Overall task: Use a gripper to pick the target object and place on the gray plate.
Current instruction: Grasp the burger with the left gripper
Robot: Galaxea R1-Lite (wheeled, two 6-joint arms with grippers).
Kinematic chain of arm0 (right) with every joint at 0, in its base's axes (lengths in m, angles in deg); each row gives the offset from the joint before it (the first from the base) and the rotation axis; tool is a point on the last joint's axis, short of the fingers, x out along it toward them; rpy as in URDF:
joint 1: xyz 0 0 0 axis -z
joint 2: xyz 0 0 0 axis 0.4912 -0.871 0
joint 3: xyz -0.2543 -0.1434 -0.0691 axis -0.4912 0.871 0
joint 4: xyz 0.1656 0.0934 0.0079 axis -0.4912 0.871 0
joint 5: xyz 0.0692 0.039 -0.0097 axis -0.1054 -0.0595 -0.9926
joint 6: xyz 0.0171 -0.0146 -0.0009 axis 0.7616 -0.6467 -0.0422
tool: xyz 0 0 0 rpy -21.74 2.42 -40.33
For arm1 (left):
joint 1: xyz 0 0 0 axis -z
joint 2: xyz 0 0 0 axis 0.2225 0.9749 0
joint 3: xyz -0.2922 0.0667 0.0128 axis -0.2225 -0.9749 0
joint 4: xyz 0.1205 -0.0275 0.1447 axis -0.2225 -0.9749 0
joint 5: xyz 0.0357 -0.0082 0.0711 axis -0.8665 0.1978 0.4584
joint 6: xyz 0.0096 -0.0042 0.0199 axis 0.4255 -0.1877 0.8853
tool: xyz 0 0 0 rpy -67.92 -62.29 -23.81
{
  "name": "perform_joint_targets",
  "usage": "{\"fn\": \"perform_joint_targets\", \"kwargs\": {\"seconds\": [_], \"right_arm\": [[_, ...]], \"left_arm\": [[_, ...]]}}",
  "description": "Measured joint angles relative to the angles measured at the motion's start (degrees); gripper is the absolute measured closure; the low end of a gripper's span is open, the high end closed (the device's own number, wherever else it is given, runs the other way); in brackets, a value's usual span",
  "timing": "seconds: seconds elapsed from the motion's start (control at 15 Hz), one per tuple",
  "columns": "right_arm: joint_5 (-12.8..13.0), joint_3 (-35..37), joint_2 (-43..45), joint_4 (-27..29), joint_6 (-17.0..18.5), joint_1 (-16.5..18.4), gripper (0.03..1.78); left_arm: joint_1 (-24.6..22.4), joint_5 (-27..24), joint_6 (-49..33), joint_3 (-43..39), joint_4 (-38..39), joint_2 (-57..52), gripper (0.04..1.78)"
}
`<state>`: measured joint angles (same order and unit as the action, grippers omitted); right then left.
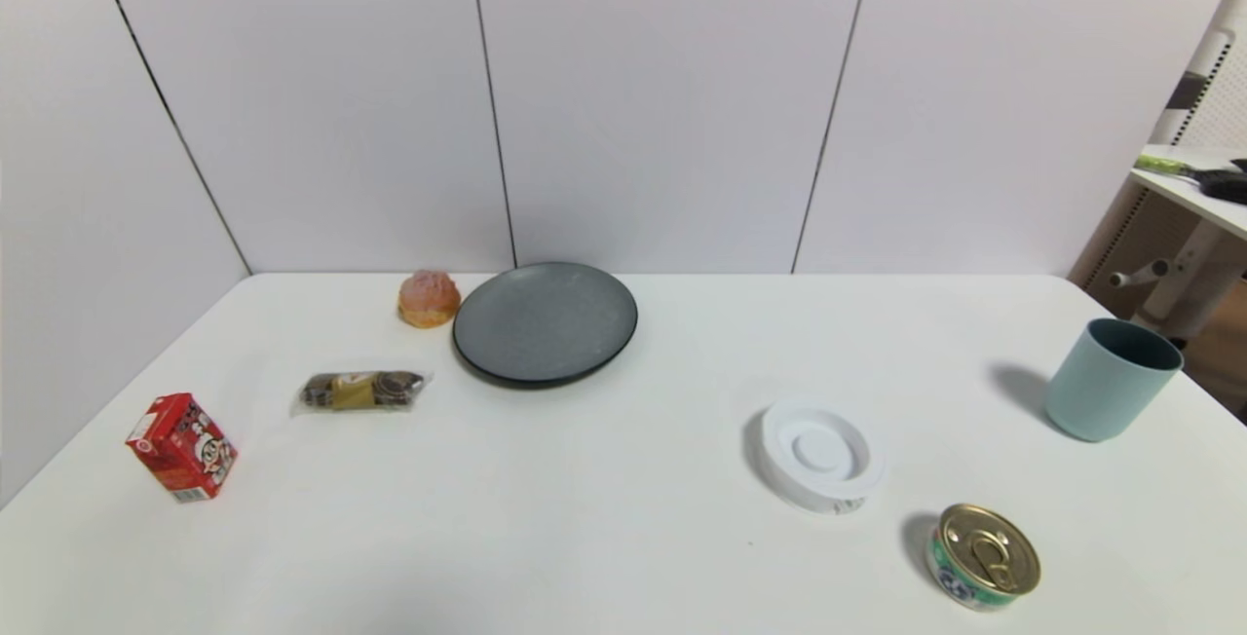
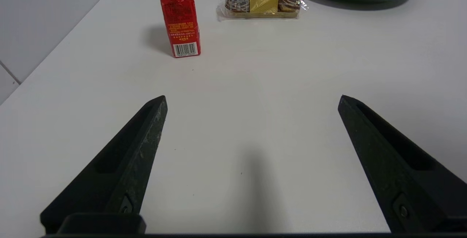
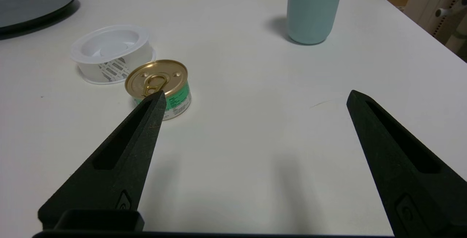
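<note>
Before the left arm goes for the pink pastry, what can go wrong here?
1. The pastry sits very near the gray plate; an open finger may catch the rim on descent.
2. The wrapped snack bar and red carton lie between the open left gripper and the pastry; a low approach may push them.
3. The pastry looks soft, so a hard squeeze could crush it.

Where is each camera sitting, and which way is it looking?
Head view: up on the robot's head, looking forward and down at the table; no arm shows.
Left wrist view: on the left arm, low over the table; the open left gripper faces the red carton and snack bar.
Right wrist view: on the right arm; the open right gripper faces the can, white dish and blue cup.
Shared: all three show the gray plate; the head and left wrist views show the pastry.
</note>
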<state>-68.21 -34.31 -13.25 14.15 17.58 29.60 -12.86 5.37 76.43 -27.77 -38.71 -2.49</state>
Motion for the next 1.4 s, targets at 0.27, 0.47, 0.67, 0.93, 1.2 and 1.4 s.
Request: {"fn": "perform_joint_targets", "kwargs": {"seconds": [0.27,0.47,0.67,0.93,1.2,1.4], "right_arm": [[-0.02,0.00,0.00,0.02,-0.02,0.00,0.10],[0.00,0.00,0.00,-0.01,-0.02,0.00,0.10],[0.02,0.00,0.00,0.00,0.00,0.00,0.10],[0.00,0.00,0.00,-0.01,0.00,0.00,0.10],[0.00,0.00,0.00,-0.01,0.00,0.00,0.10],[0.00,0.00,0.00,0.00,-0.02,0.00,0.10]], "left_arm": [[0.00,0.00,0.02,0.00,0.00,0.00,0.13],[0.00,0.00,-0.28,-0.06,0.66,0.00,0.13],[0.00,0.00,0.00,-0.16,0.79,0.00,0.13],[0.00,-0.04,0.63,0.99,0.68,2.00,0.13],[0.40,-0.20,1.05,10.78,0.73,10.50,0.13],[1.05,-0.20,1.13,23.71,0.55,21.37,0.13]]}}
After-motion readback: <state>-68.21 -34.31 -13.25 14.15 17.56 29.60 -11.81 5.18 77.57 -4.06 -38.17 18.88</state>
